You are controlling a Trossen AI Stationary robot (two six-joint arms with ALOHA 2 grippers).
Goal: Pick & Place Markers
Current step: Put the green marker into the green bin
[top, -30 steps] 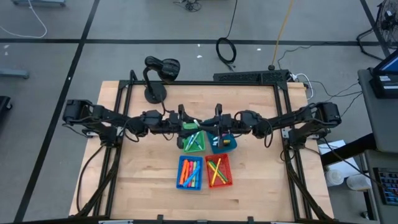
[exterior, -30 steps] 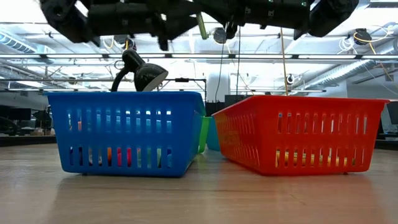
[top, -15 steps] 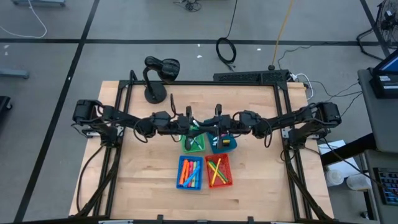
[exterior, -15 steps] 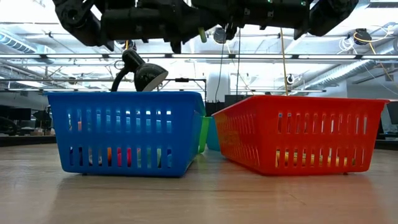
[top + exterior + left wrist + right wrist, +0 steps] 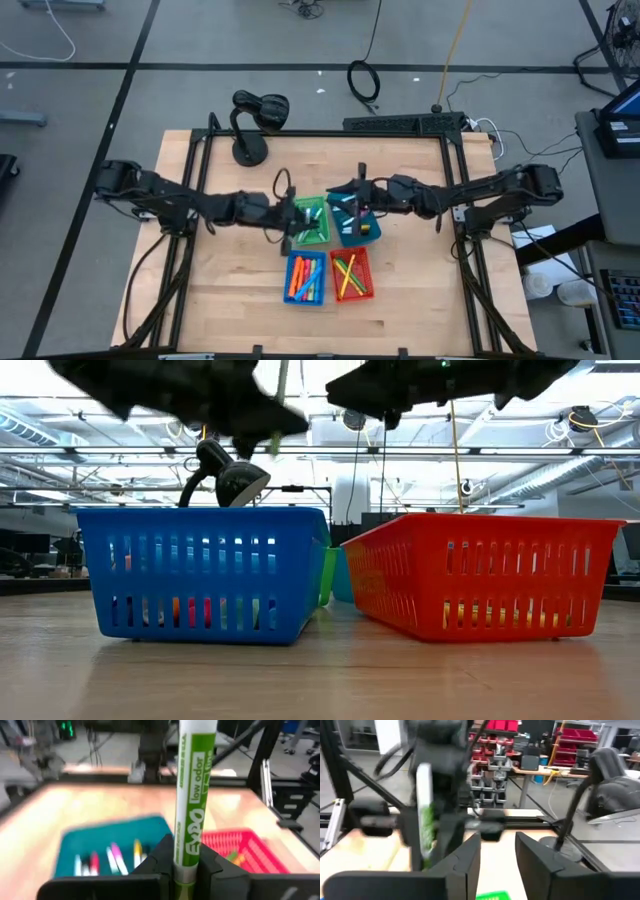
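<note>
The left pincer (image 5: 186, 870) pinches a white marker (image 5: 194, 805) with a green label, upright above the green bin (image 5: 312, 222), while the right pincer (image 5: 497, 852), fingers spread and holding nothing, hangs over the teal bin (image 5: 357, 228) on the worktop (image 5: 230, 280).

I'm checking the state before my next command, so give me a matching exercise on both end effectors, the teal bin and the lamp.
Things:
1. left end effector
2. right end effector
3. teal bin
4. lamp

States or places:
A. open, holding nothing
B. shut on the green marker
C. right beside the green bin
D. near a table corner, apart from the bins

Pairs: 1-B, 2-A, 3-C, 4-D
</note>
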